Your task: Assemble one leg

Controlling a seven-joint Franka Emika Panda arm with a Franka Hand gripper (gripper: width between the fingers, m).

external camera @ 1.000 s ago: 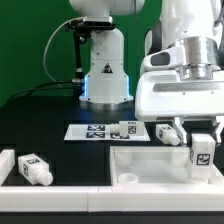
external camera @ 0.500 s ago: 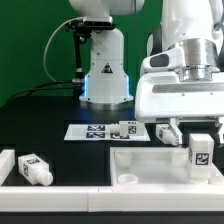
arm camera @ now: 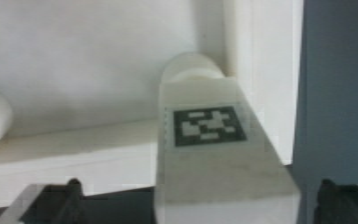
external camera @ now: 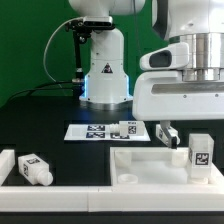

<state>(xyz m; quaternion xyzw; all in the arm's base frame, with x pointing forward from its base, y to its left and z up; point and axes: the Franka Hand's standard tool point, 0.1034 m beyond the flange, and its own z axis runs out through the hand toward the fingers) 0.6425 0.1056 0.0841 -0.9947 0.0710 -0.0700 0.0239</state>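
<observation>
A white leg (external camera: 201,156) with a black-and-white tag stands upright on the exterior view's right part of the large white panel (external camera: 150,166). My gripper (external camera: 188,140) hangs just above and around its top. In the wrist view the leg (arm camera: 211,150) runs up between my two dark fingertips (arm camera: 59,203), with a gap on each side, so my gripper (arm camera: 197,198) is open and touches nothing. The white panel (arm camera: 69,70) lies behind the leg.
Another leg (external camera: 35,170) lies at the front on the exterior view's left, beside a white part (external camera: 5,163). A third leg (external camera: 127,129) sits on the marker board (external camera: 85,131). The robot base (external camera: 105,75) stands behind.
My gripper has opened and its fingers have come off the leg. The leg stays standing on the panel.
</observation>
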